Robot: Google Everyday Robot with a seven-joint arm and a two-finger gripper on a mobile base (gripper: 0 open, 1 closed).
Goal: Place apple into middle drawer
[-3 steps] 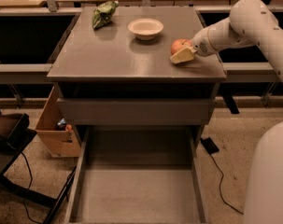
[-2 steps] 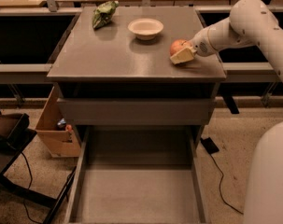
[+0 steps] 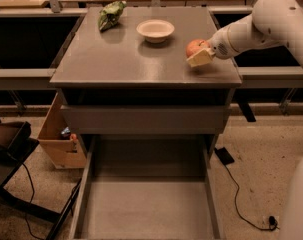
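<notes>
Claw [image 3: 198, 54] at apple [image 3: 193, 45], counter [image 3: 141, 66] right edge; pinching or not, cannot tell. Apple likely light, firm, smooth, rolls; grip across widest middle. Middle drawer [image 3: 146, 211] open below.

Setting: probably a lab or workshop rather than a home. Indicators: a grey metal drawer cabinet [image 3: 141, 64], a speckled hard floor [image 3: 263, 144], a loose cable [image 3: 236, 196] on it, and a cardboard box [image 3: 56, 146] beside the cabinet. The gripper [image 3: 203, 55] is at the cabinet top's right edge, against the apple [image 3: 194, 46].

Gripper [image 3: 200, 55] at apple [image 3: 194, 46] on cabinet top [image 3: 121, 54]; unobstructed middle drawer [image 3: 146, 209] below.
</notes>
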